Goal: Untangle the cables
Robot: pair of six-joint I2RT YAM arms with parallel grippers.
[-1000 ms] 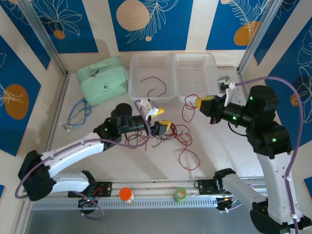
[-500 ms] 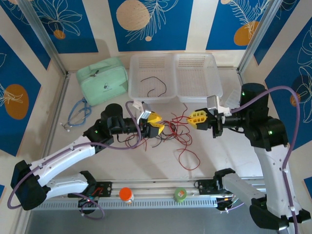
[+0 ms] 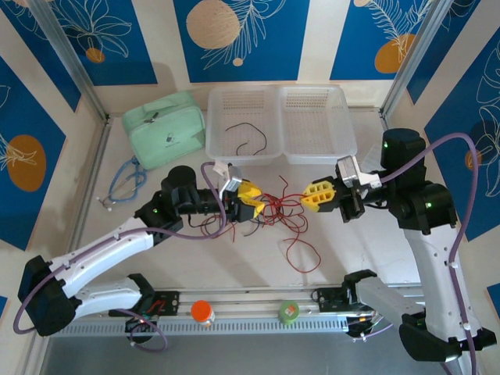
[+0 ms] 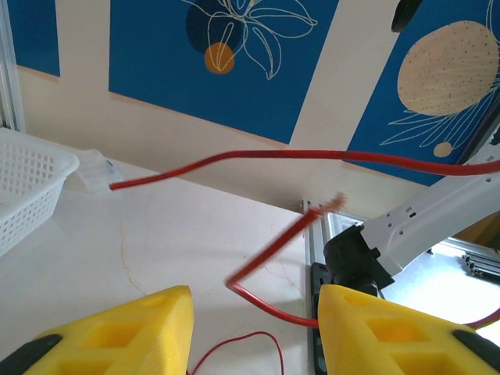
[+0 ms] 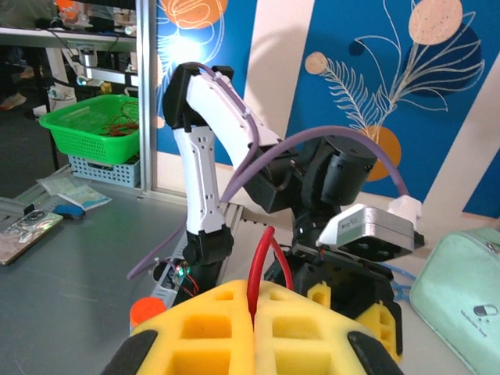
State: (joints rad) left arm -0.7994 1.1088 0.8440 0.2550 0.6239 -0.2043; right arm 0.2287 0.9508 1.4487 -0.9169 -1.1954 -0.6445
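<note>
Between the gaping left tool and the right tool pinching a red cable, most cables are lying knotted on the desk, one black cable resting in the tray beyond.

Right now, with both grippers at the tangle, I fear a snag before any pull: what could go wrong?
The right gripper is shut on a red cable that runs into the tangle of cables; pulling may drag the whole knot along. The left gripper is open, pinning nothing, so the tangle likely has no anchor. The two grippers sit close together and might collide.
</note>
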